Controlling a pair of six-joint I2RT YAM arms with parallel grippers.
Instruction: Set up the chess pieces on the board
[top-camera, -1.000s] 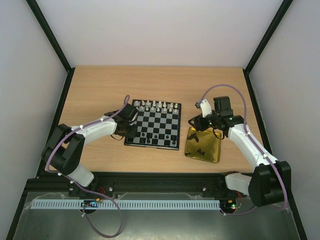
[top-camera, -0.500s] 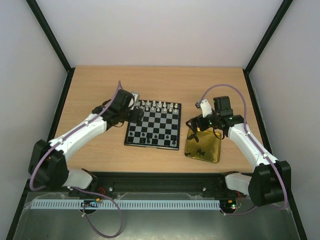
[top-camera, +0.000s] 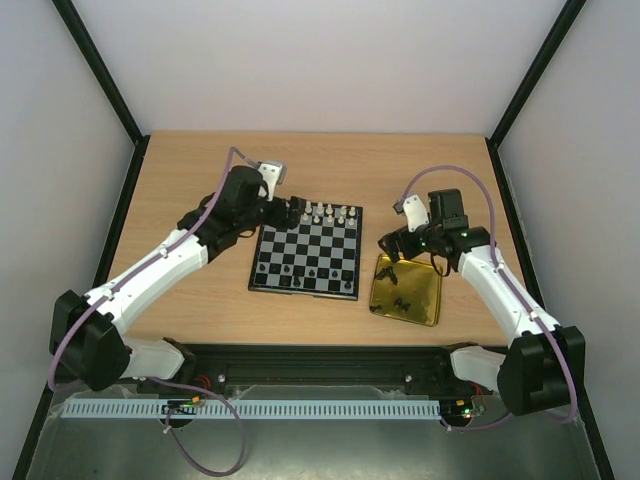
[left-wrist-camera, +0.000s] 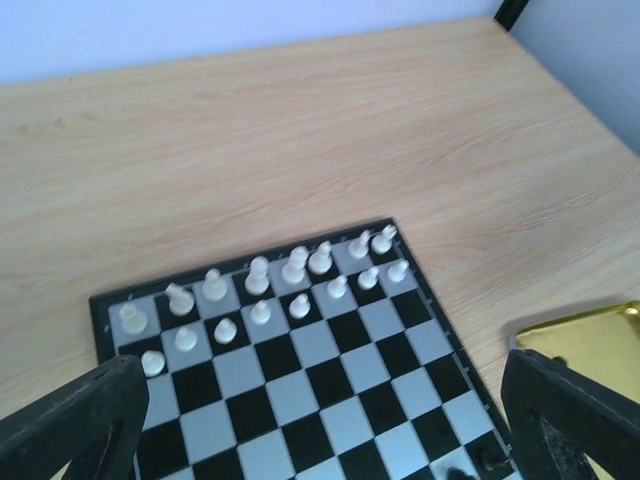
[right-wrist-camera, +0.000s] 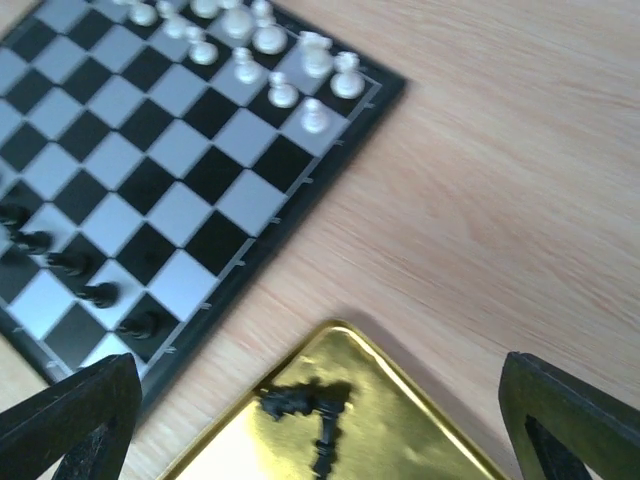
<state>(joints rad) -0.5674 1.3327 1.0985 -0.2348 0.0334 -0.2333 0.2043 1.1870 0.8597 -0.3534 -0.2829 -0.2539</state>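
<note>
The board (top-camera: 300, 291) lies mid-table, with white chess pieces (top-camera: 320, 213) on its two far rows and a few black ones (top-camera: 300, 272) near the front. My left gripper (top-camera: 290, 212) hovers open over the far-left corner. In the left wrist view its fingers (left-wrist-camera: 80, 420) straddle the board (left-wrist-camera: 330, 400) below the white pieces (left-wrist-camera: 260, 290), holding nothing. My right gripper (top-camera: 390, 246) hangs open over the far corner of the gold tray (top-camera: 425, 310). Black pieces (right-wrist-camera: 310, 410) lie toppled in the tray (right-wrist-camera: 420, 450) between its wide fingers (right-wrist-camera: 570, 420).
In the right wrist view the board's corner (right-wrist-camera: 150, 180) shows several black pawns (right-wrist-camera: 80, 270) along its near edge. More black pieces (top-camera: 403, 300) lie mid-tray. Black frame posts and grey walls bound the table on both sides.
My left arm swung from the board's near-left edge up to its far-left corner and its gripper opened. My right gripper stayed open over the tray and barely shifted.
</note>
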